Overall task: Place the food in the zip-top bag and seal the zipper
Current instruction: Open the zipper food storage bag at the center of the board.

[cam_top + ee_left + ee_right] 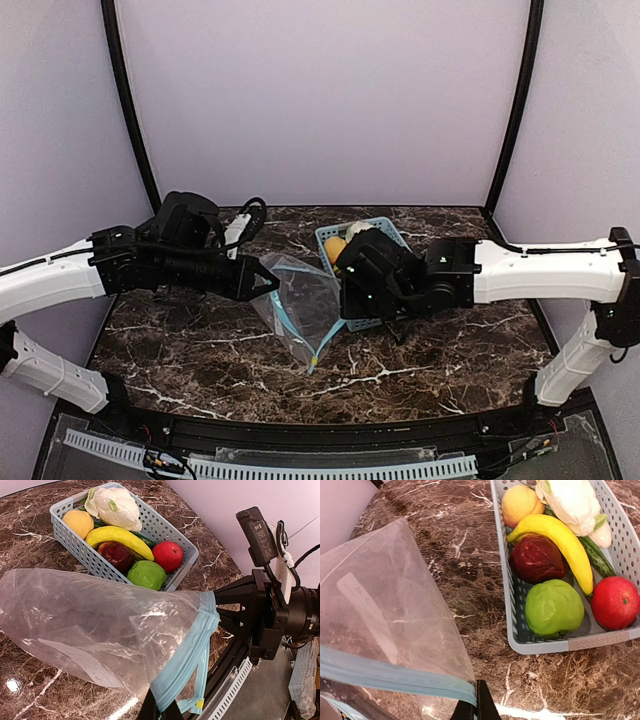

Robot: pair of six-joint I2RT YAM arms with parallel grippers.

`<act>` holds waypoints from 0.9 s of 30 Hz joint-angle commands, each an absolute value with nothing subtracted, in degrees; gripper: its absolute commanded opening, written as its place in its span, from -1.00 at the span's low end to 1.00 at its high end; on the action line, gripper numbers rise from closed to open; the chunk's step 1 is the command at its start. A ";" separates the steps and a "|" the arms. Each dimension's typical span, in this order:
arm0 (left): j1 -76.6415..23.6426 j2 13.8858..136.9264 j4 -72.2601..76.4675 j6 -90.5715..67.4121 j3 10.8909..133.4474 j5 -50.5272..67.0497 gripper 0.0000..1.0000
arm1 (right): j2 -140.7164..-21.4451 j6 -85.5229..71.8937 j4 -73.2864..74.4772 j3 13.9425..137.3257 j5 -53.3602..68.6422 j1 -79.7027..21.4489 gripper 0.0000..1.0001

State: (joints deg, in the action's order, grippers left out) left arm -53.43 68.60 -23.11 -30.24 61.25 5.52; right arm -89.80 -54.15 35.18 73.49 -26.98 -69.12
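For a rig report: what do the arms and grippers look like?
The left arm and right arm have white tubular links with black joints. The left gripper and right gripper are black. A black cable loops at the left wrist.

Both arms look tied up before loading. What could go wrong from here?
1. The left gripper and right gripper are both shut on the zipper; freeing one to load may let the zip-top bag sag closed.
2. Each pinches only the strip's edge, so the plastic could slip out.
3. The banana lies against the dark red apple and might drag it.
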 commanded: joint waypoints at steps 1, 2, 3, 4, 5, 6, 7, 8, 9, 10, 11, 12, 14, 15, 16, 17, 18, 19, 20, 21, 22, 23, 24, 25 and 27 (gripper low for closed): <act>-53.57 68.15 -23.35 -30.05 62.18 9.68 -0.99 | -86.82 -47.09 27.66 72.48 -22.13 -69.42 -0.85; -53.60 68.52 -21.53 -30.45 61.99 10.47 -0.99 | -86.61 -45.87 25.24 71.89 -19.89 -69.37 -0.76; -53.59 68.67 -20.65 -31.36 61.73 11.71 -0.99 | -86.58 -45.15 23.28 71.53 -18.10 -69.47 -0.69; -53.60 69.00 -18.98 -31.81 61.63 12.10 -0.99 | -86.72 -44.69 21.98 71.32 -16.67 -69.56 -0.63; -53.57 69.13 -18.24 -32.58 61.40 12.63 -0.99 | -87.01 -44.02 20.67 71.33 -15.64 -69.79 -0.56; -53.59 69.34 -16.80 -33.30 61.28 12.86 -0.99 | -87.40 -43.40 19.96 71.47 -15.06 -70.18 -0.49; -53.54 69.38 -16.09 -33.66 61.05 13.17 -0.99 | -88.00 -43.26 19.82 71.79 -15.09 -70.67 -0.41; -53.58 69.49 -14.66 -34.36 60.89 13.31 -0.99 | -88.70 -43.22 19.78 72.25 -15.07 -71.08 -0.34; -53.54 69.67 -13.11 -34.76 60.49 13.74 -0.99 | -89.40 -43.24 19.73 72.63 -14.80 -71.40 -0.26; -53.53 69.68 -12.40 -35.43 60.35 14.03 -0.99 | -90.17 -43.34 19.81 73.02 -14.70 -71.70 -0.20; -53.59 69.80 -11.05 -35.78 60.00 14.63 -0.99 | -90.94 -43.79 19.85 73.50 -14.75 -71.96 -0.15; -53.60 69.88 -10.58 -36.21 59.67 14.97 -0.99 | -91.65 -44.44 19.88 73.62 -14.79 -72.17 -0.11; -53.61 70.00 -9.57 -36.71 59.52 15.30 -0.99 | -92.84 -46.42 19.96 73.68 -15.12 -72.38 -0.07; -53.61 69.86 -9.31 -36.72 59.42 15.29 -0.99 | -93.32 -47.70 20.26 73.66 -15.63 -72.41 -0.04; -53.57 69.87 -9.27 -36.84 59.39 15.29 -0.99 | -93.76 -49.13 20.69 73.70 -16.21 -72.50 -0.01; -53.56 69.70 -9.28 -36.88 59.36 15.21 -0.99 | -94.19 -50.13 21.14 73.69 -16.97 -72.68 0.01; -53.54 69.56 -9.30 -36.88 59.33 15.21 -0.99 | -94.55 -50.97 21.76 73.80 -17.89 -72.83 0.04; -53.53 69.31 -9.42 -36.85 59.33 15.21 -0.99 | -94.97 -51.69 22.71 74.04 -19.18 -73.11 0.08; -53.53 69.20 -9.50 -36.81 59.33 15.07 -0.99 | -95.64 -52.24 23.92 74.39 -20.30 -73.22 0.12; -53.59 68.96 -9.67 -36.82 59.33 15.10 -0.99 | -96.18 -52.95 25.52 74.98 -21.36 -73.30 0.14; -53.56 68.84 -9.80 -36.74 59.33 15.02 -0.99 | -96.72 -53.40 27.15 75.58 -22.45 -73.41 0.19; -53.54 68.65 -9.96 -36.69 59.33 14.98 -0.99 | -97.10 -53.77 28.43 76.08 -23.37 -73.47 0.23; -53.60 68.56 -10.08 -36.60 59.30 14.91 -0.99 | -97.50 -54.12 29.38 76.41 -24.18 -73.57 0.26; -53.56 68.38 -10.28 -36.49 59.36 14.88 -0.99 | -97.75 -54.32 29.90 76.53 -24.68 -73.60 0.28; -53.58 68.18 -10.59 -36.33 59.33 14.93 -0.99 | -98.01 -54.80 30.37 76.39 -25.43 -73.58 0.32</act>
State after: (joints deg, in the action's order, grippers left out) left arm -53.43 69.82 -11.00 -36.47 60.16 14.33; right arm -97.03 -52.42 26.63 74.85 -21.12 -72.99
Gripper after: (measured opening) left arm 0.009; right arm 0.645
